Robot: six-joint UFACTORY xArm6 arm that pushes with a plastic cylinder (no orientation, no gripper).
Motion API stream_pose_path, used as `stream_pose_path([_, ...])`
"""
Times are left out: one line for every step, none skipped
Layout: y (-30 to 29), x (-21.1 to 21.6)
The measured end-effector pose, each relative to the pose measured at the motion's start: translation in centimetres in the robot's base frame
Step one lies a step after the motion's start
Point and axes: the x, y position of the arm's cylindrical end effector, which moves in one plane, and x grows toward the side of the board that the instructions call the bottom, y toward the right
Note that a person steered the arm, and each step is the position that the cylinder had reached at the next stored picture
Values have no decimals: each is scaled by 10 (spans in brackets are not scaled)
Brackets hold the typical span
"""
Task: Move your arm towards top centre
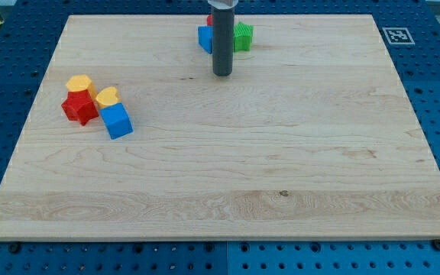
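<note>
My tip [222, 74], the bare lower end of a straight dark rod holding nothing, already rests near the pale wooden board's [281, 168] top centre, just below a blue block [204, 38] and green block [243, 36] barring further travel, with other blocks well apart at the view's left.

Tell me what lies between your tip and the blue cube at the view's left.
Only bare board lies between my tip and the blue cube in the camera view.
</note>
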Motion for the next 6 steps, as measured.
stream_pose_path([-35, -20])
stream_pose_path([-60, -34])
stream_pose_path([-66, -44])
stream_pose_path([-74, -86])
stream_pose_path([-74, -90])
stream_pose_path([-73, -109])
